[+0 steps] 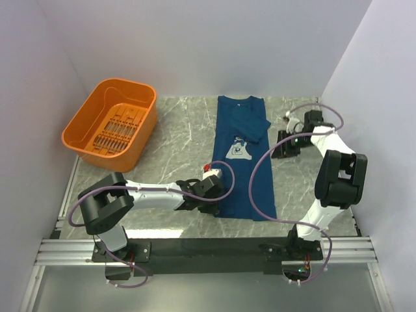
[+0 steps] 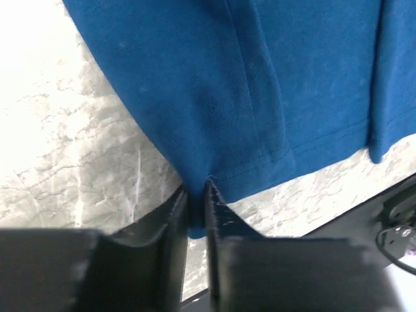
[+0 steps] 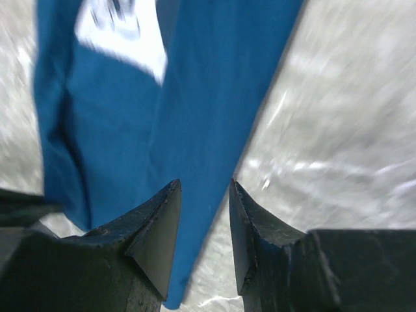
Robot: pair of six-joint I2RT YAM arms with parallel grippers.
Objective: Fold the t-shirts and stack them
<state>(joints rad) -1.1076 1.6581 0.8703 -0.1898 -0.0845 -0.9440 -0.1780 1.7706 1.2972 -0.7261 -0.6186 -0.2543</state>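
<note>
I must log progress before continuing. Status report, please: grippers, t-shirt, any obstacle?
Left gripper shut on t-shirt hem. Right gripper open, empty. T-shirt flat, sleeve folded in. Orange basket well aside.

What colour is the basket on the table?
The basket is orange, clearest in the top external view.

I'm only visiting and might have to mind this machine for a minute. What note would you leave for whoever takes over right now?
Left hand: shut on the near left hem corner of the t-shirt.
Right hand: open, holding nothing, beside the shirt's right edge.
T-shirt: flat on the table, print up. Only one in view. The basket stands far left.
Done: sides folded in to a narrow strip.
Left: probably fold the hem up toward the collar, then stack.
</note>
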